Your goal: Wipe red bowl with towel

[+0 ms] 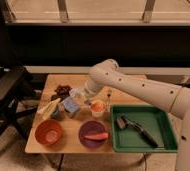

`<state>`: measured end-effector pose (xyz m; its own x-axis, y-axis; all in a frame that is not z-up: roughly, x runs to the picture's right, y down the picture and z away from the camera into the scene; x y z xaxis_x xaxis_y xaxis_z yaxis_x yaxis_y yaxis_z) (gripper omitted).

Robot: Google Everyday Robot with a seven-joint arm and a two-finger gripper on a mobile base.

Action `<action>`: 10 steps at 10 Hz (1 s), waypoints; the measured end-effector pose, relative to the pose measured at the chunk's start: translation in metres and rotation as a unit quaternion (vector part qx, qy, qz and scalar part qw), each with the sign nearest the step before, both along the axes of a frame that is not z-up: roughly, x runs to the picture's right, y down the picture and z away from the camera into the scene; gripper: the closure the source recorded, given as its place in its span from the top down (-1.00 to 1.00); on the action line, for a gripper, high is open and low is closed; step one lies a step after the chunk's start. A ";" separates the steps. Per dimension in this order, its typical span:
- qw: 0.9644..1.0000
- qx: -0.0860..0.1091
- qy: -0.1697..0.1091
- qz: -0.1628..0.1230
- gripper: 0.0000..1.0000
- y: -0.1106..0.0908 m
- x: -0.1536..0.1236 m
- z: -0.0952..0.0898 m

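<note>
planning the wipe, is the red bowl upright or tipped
Upright: the red bowl sits open side up, front left. The end effector is farther back, apart from it.

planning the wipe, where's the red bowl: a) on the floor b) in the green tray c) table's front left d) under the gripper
c: the red bowl sits front left, beside the purple bowl; the gripper is farther back, near the cup.
</note>
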<state>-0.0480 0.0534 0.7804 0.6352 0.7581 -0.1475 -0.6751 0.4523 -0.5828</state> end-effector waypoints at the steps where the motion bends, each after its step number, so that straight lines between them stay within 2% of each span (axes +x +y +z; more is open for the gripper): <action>1: 1.000 -0.001 -0.017 -0.013 -1.00 0.008 -0.021 -0.008; 4: 0.996 -0.018 -0.072 -0.042 -1.00 0.035 -0.080 -0.032; 9: 0.996 -0.021 -0.073 -0.043 -1.00 0.036 -0.078 -0.030; 10: 0.995 -0.022 -0.079 -0.051 -1.00 0.038 -0.080 -0.030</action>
